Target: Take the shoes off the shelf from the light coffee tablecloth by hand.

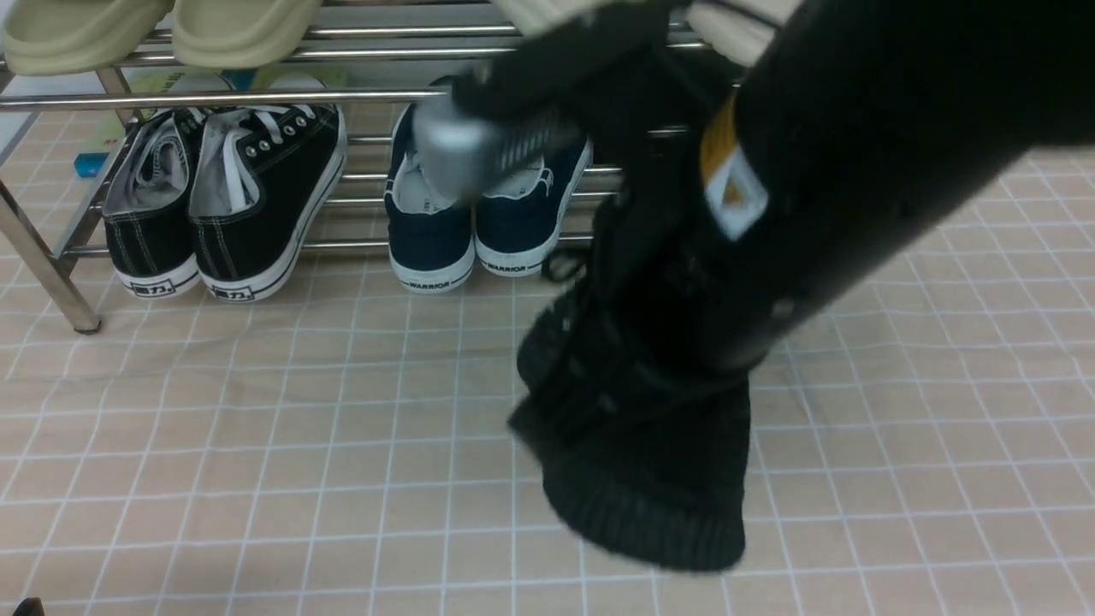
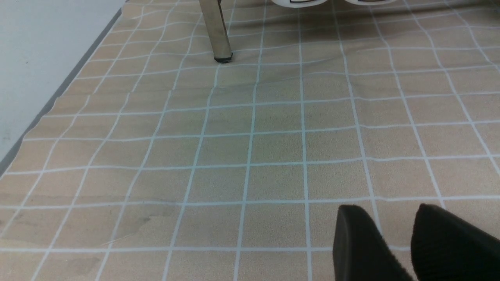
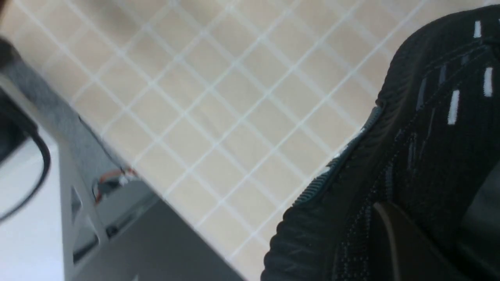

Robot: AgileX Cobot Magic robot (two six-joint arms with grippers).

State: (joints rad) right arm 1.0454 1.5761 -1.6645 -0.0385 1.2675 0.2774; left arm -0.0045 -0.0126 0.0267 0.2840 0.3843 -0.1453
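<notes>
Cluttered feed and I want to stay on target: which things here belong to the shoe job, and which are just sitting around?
Part of the job:
black knit shoes, already off the shelf
chrome shelf
gridded beige tablecloth

Just lying about:
black canvas sneakers, lower tier
navy WARRIOR shoes, lower tier
pale slippers, top tier

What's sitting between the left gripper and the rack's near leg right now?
Nothing. In the left wrist view, only bare, slightly wrinkled light coffee tablecloth runs from the open left gripper to the shelf leg.
</notes>
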